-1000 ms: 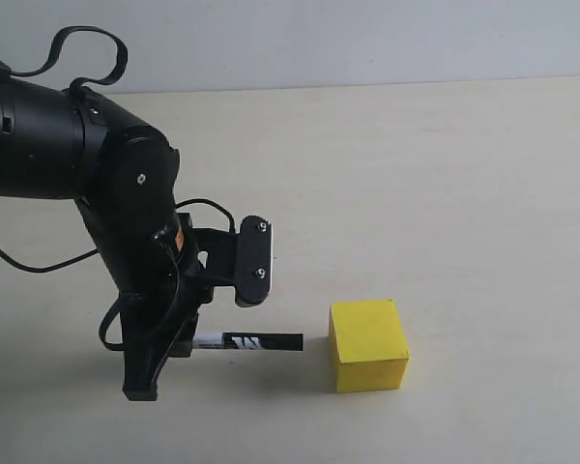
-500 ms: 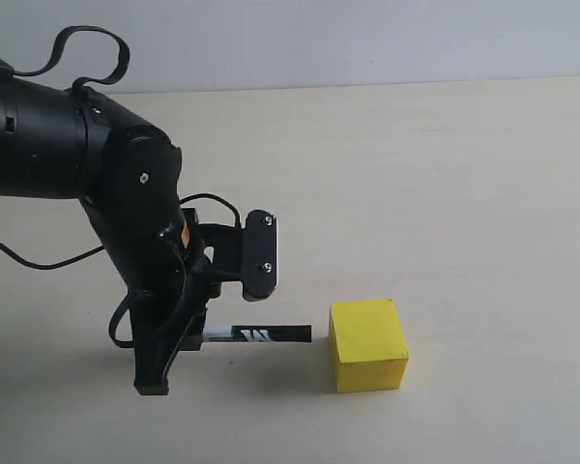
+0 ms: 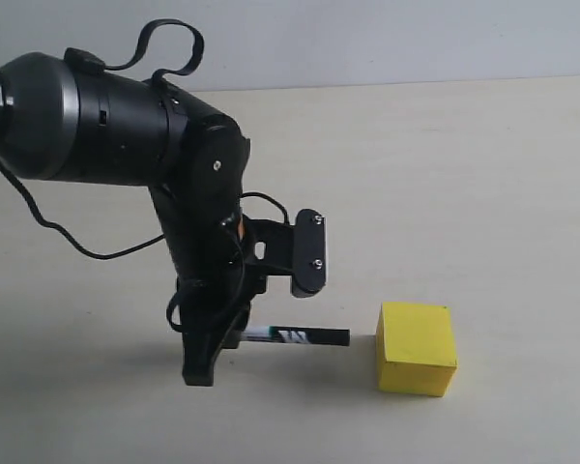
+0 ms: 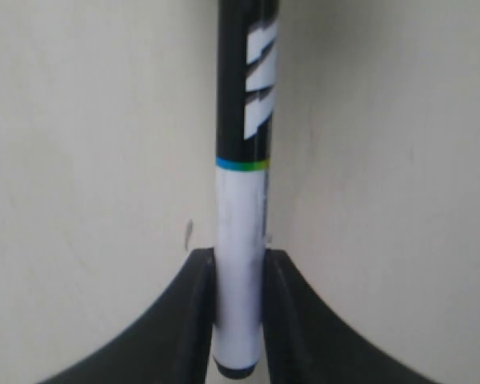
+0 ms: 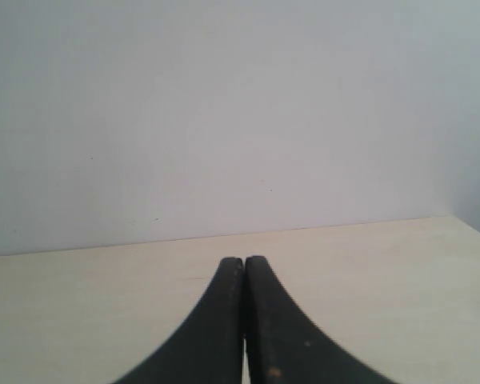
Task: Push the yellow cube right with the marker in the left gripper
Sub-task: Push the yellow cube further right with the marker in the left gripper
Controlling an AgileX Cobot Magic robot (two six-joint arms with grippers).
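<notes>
While the left tool [image 3: 217, 350] clenches the marker [image 3: 300, 337] by its white barrel, we log the black end aimed at 3 o'clock, near the yellow cube [image 3: 416, 348] on the tabletop [image 3: 483, 193], not touching. Step: the push, already under way. Next, we judge — drive on toward 3 o'clock, centred on its face. Right tool [image 5: 244, 320] — pressed closed, empty.

The held end of the marker [image 3: 295, 336] is hidden behind the left gripper [image 3: 220, 346], and its label marks are too small to be read. In the left wrist view its black part is cut off and blurred. Of the right gripper [image 5: 244, 268], only the fingertips are shown.
</notes>
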